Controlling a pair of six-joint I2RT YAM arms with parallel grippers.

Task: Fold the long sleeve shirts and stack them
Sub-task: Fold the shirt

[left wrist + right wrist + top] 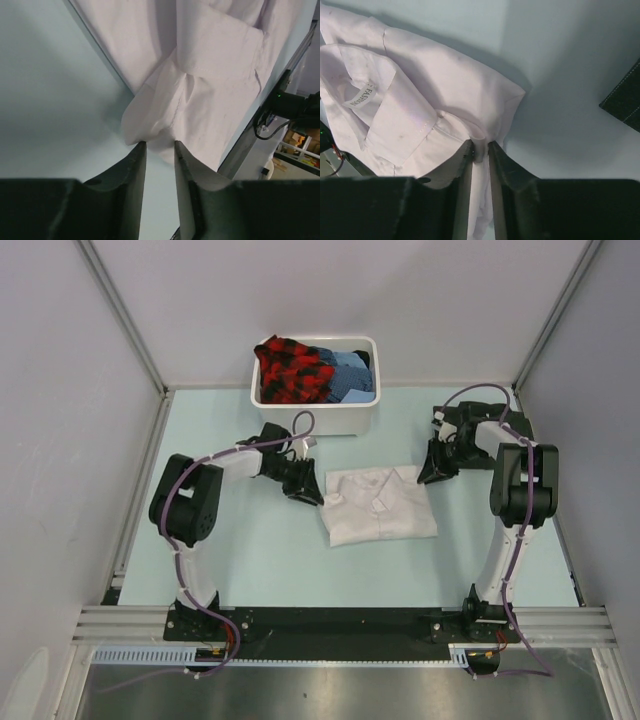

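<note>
One plain white collared cloth shirt (380, 508) on the pale blue-green table (250, 550), roughly centre, folded to a compact rectangle, collar toward the far side. Confirm? — KM

Confirmed. Collar lies open on top. A small label (362, 96) with printed lettering shows inside it in the right wrist view. Some wrinkling along the folds. — JT

Left arm? — KM

Left gripper (159, 146) sits at the shirt's far left corner, low to the table. Jaws narrow, a slim gap between the fingers. A rounded fold of the cloth edge reaches the fingertips and touches them; table surface shows through the gap further back. Cannot tell whether the cloth is actually pinched. — JT

Right arm? — KM

Right gripper (480, 146) at the far right corner of the same shirt. Jaws close together, with a strip of white cloth running down between the fingers, so it is clamped on the shirt. Corner fabric bunches up just ahead of the tips. — JT

Anything else on the table? — KM

White rectangular plastic tub (345, 420) at the far edge, behind the shirt and apart from it. Inside: a red-and-black checked cloth (290, 370) on the left, a blue cloth (350, 375) on the right, both heaped loosely. — JT
</note>
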